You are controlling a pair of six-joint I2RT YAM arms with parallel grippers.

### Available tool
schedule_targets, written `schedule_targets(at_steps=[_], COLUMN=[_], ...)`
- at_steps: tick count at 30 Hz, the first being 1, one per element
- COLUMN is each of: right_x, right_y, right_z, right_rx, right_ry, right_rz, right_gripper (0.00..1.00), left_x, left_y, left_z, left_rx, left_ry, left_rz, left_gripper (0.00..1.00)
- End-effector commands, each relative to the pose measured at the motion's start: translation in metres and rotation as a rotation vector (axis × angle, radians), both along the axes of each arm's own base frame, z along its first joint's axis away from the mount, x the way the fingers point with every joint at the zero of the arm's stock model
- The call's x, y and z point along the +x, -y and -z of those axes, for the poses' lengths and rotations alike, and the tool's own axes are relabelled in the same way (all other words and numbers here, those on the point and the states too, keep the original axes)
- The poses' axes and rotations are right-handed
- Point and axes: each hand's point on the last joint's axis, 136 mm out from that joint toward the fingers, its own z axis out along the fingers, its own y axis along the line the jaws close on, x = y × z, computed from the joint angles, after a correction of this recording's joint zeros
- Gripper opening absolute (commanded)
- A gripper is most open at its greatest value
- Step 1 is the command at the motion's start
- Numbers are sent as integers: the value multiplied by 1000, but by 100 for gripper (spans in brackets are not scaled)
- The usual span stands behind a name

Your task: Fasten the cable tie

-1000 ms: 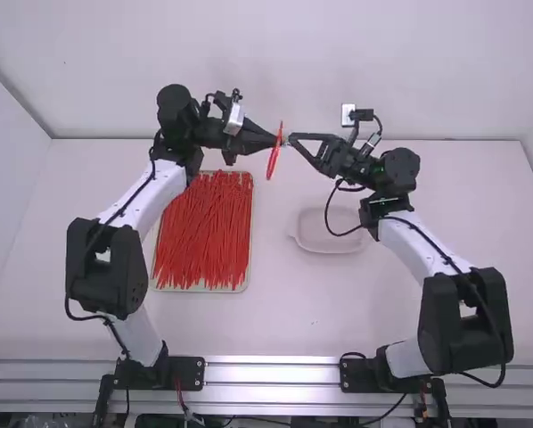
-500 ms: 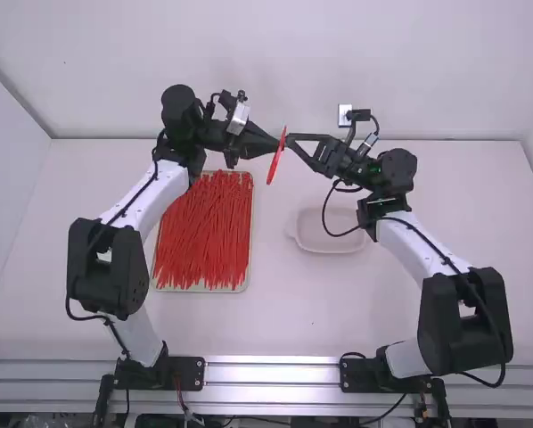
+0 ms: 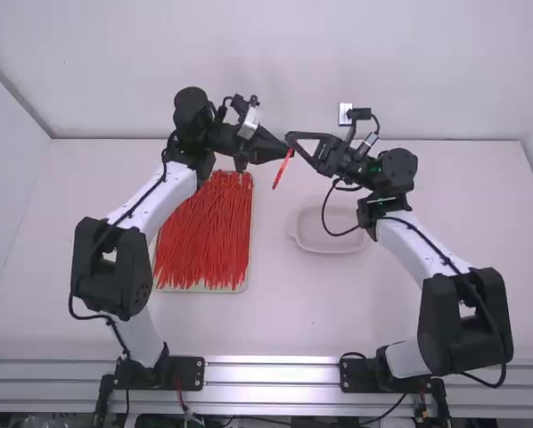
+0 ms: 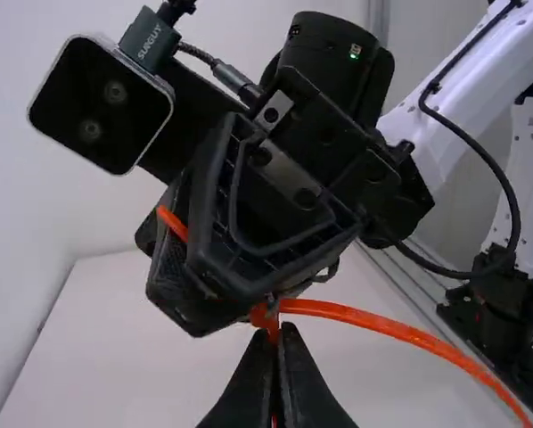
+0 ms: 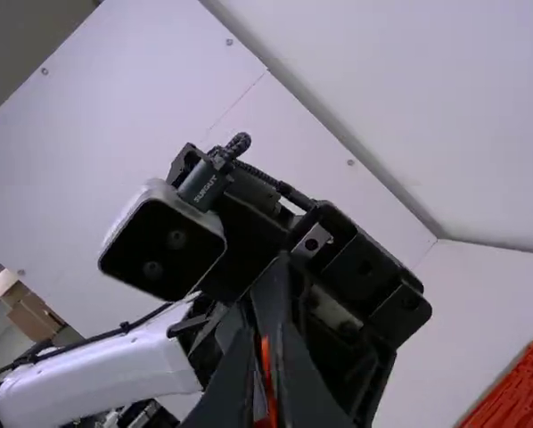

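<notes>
Both arms rise from the bottom edge and bend inward to meet tip to tip in the upper middle of the frame. The left arm point(image 3: 151, 192) angles up and to the right, and the right arm point(image 3: 418, 245) up and to the left. The left gripper point(image 3: 280, 153) and right gripper point(image 3: 292, 139) face each other, almost touching. Each has its fingers pressed together on one red cable tie point(image 3: 282, 169).

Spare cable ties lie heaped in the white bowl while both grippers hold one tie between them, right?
No. The high view shows the spare cable ties on the tray, not in the bowl. The left gripper and right gripper do hold one tie between them.
</notes>
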Motion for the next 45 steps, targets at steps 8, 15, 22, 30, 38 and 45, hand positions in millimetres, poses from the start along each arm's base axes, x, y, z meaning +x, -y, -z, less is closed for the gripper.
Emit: schedule_targets(at_steps=[8, 15, 22, 30, 38, 45], right_x=[-1, 2, 3, 6, 3, -1], right_y=[-1, 4, 6, 11, 14, 17], right_z=[-8, -8, -8, -8, -10, -16], right_rx=[-3, -5, -5, -4, -13, -9], right_ry=[33, 31, 32, 35, 63, 101], right_rz=[-12, -4, 2, 18, 4, -3], right_gripper=[0, 0, 0, 0, 0, 0], left_x=[-7, -6, -6, -4, -6, -7], left_y=[1, 2, 1, -2, -2, -5], left_z=[2, 8, 17, 20, 31, 39], left_rx=[7, 8, 9, 14, 16, 23], left_ry=[-15, -19, -20, -42, -50, -84], left_rz=[31, 31, 31, 22, 24, 17], left_gripper=[2, 2, 2, 2, 2, 1])
